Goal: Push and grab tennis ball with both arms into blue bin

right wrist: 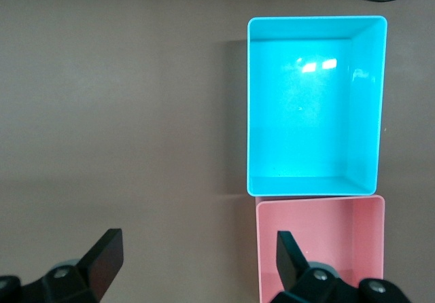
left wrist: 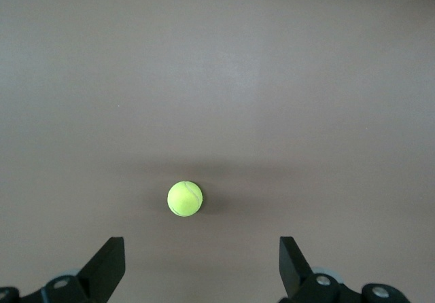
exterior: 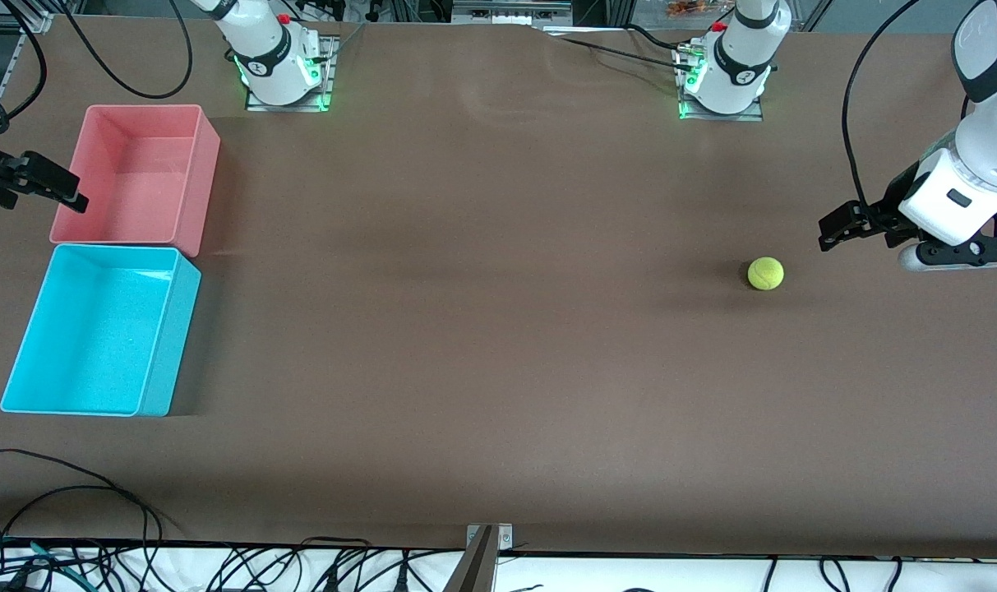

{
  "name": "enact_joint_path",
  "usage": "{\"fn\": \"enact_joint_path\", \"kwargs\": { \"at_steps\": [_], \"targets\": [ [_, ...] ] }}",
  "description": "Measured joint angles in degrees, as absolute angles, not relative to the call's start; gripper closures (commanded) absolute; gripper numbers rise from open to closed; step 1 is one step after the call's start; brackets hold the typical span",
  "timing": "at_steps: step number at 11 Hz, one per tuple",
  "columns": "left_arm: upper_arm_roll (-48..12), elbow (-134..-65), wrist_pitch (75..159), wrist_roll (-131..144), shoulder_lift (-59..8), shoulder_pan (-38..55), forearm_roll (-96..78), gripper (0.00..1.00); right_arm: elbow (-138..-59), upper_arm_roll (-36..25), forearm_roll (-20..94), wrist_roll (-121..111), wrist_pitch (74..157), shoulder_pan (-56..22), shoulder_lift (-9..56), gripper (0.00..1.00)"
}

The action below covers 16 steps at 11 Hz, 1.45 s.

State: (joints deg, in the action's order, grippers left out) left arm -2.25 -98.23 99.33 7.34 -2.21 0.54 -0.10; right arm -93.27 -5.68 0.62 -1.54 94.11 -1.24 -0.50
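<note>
Tennis ball (exterior: 765, 273) on bare table (exterior: 482, 329), left gripper (exterior: 835, 230) spread nearby, right gripper (exterior: 54, 191) spread over pink bin (exterior: 206, 177), blue bin (exterior: 169, 345) adjacent.

Left arm (exterior: 971, 156) comes in from the left arm's end of the desk (exterior: 498, 345), upper link high at the frame edge, wrist bent down and forward. Its left pincer (exterior: 835, 230) hangs high over the desk, pointing toward the middle, fingers (left wrist: 105, 265) spread wide with nothing between them. The wrist camera sits just above those two black tips.

Right arm reaches out over the right arm's end of the desk; only its black hand shows there. Right pincer (exterior: 71, 200) is up in the air, fingers (right wrist: 105, 255) parted wide as well, empty, tips aimed downward.
</note>
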Motion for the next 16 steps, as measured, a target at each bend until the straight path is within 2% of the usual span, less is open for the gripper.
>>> {"fn": "enact_joint_path", "kwargs": {
  "at_steps": [4, 5, 7, 8, 9, 10, 16],
  "targets": [
    [-2.23, -96.71, 97.81, 7.34, -2.20, 0.41, -0.10, 0.00, -91.65, -5.69, 0.62, -1.54, 89.88, -1.24, -0.63, 0.00],
    [-2.23, -96.68, 97.61, 7.34, -2.21, 0.41, -0.10, 0.10, -91.45, -5.74, 0.62, -1.53, 89.31, -1.24, -0.64, 0.00],
    [-2.23, -96.68, 97.48, 7.34, -2.29, 0.41, -0.10, 0.49, -91.40, -5.77, 0.62, -1.54, 89.11, -1.24, -0.64, 0.00],
    [-2.21, -96.68, 97.46, 7.49, -2.46, 0.37, -0.10, 0.61, -91.40, -5.77, 0.62, -1.53, 89.10, -1.24, -0.64, 0.00],
    [-2.17, -96.68, 97.46, 8.24, -2.69, 0.01, -0.10, 0.92, -91.40, -5.79, 0.62, -1.53, 89.06, -1.24, -0.64, 0.00],
    [-2.10, -96.68, 97.44, 8.98, -2.90, -0.84, -0.10, 1.00, -91.40, -5.80, 0.62, -1.53, 89.02, -1.24, -0.64, 0.00],
    [-1.42, -96.69, 94.20, 26.79, -4.32, -5.78, -0.42, 1.00, -91.39, -5.79, 0.62, -1.53, 88.96, -1.24, -0.64, 0.00]
  ]
}}
